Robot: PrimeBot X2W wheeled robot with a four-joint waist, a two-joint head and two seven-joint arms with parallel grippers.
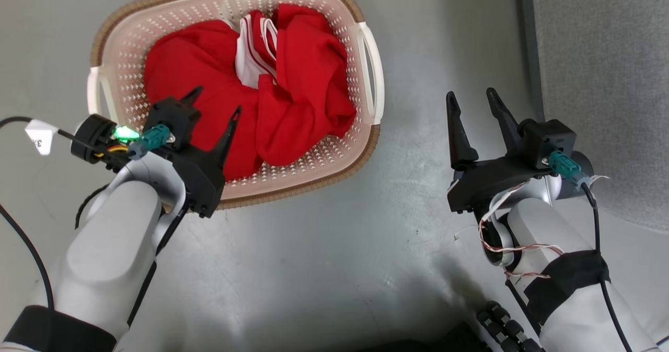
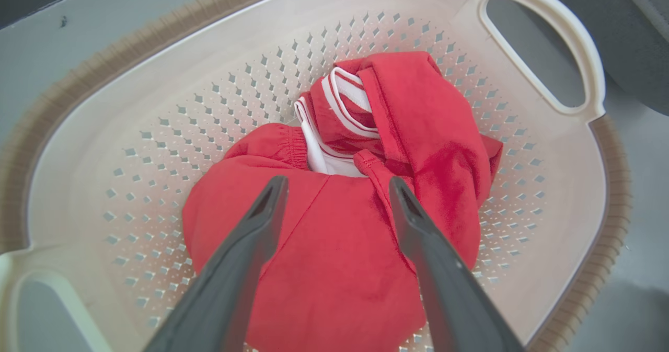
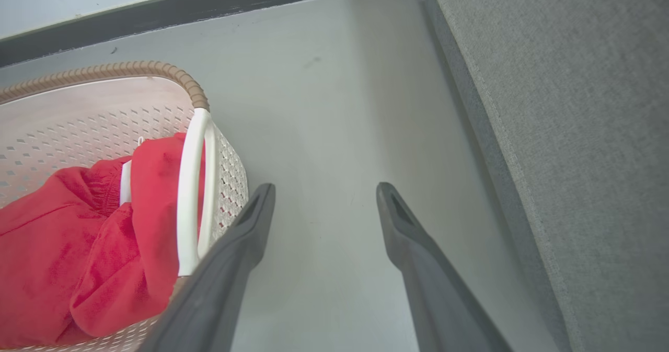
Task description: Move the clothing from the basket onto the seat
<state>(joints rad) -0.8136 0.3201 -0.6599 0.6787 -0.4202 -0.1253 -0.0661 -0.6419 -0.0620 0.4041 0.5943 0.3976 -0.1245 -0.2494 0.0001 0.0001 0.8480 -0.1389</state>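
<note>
1. The clothing (image 1: 303, 95) lies bunched inside the basket (image 1: 157, 27). The seat (image 1: 601, 80) stands to the right of the basket, across a strip of floor (image 1: 313, 247).
2. The left jaws are spread wide and hold nothing. They hang over the near-left part of the basket, above the red cloth.
3. The right jaws are also spread and empty, over the floor to the right of the basket.
4. I judge the step is the first grasp. Lower the left jaws into a thick fold, not a flat layer.
5. Keep away from the basket wall, because a tip caught in its holes could drag the basket.
6. Lift until the hanging cloth clears the basket rim.
</note>
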